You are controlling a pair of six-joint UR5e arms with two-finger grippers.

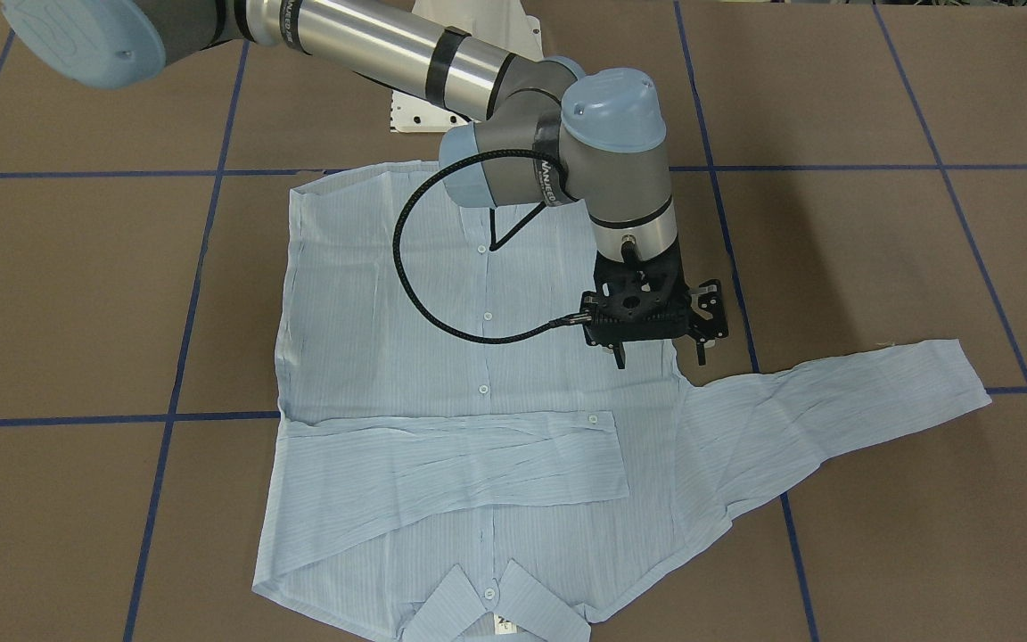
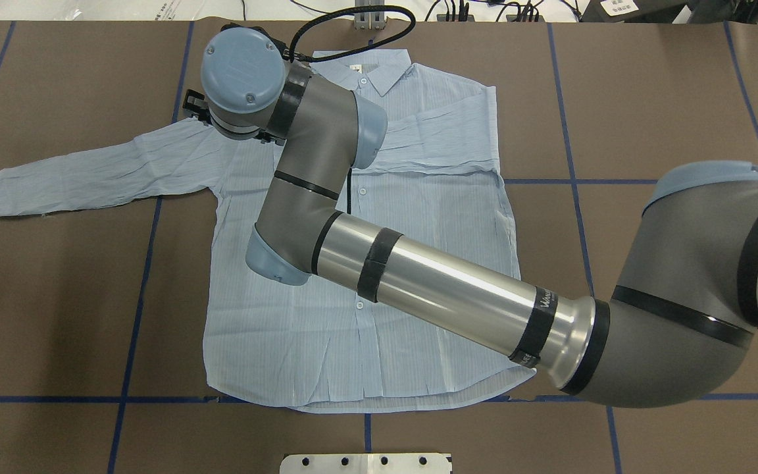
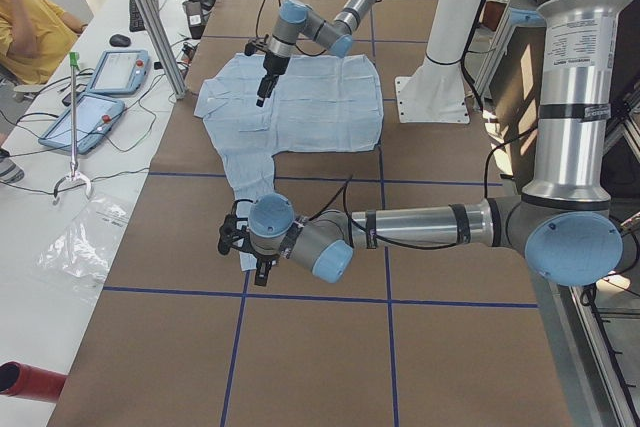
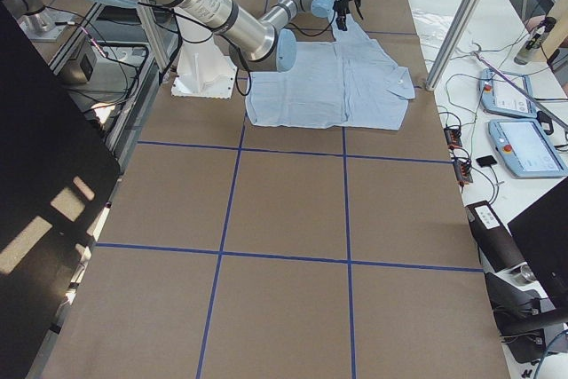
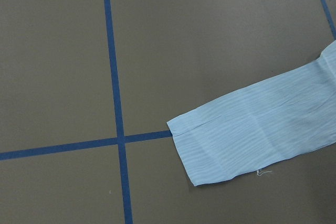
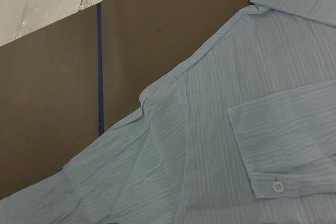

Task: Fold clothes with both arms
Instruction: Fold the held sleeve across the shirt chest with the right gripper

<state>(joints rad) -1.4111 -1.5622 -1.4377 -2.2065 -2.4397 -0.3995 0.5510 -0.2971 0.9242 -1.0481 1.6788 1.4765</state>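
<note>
The blue shirt [image 1: 362, 339] lies flat on the brown table [image 1: 879, 267], buttons up, with its collar [image 1: 496, 606] on the side far from the robot. One sleeve [image 1: 451, 464] is folded across the chest. The other sleeve [image 1: 834, 401] sticks out to the side. The right gripper [image 1: 661, 361] hangs over the shirt near that sleeve's armpit, its fingers apart and holding nothing. The left gripper [image 3: 243, 247] is near the end of that sleeve. Its fingers are apart.

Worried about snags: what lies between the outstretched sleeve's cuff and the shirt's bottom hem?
Nothing but bare brown table crossed by a blue tape line, between cuff and hem; the overhead view shows it.
</note>
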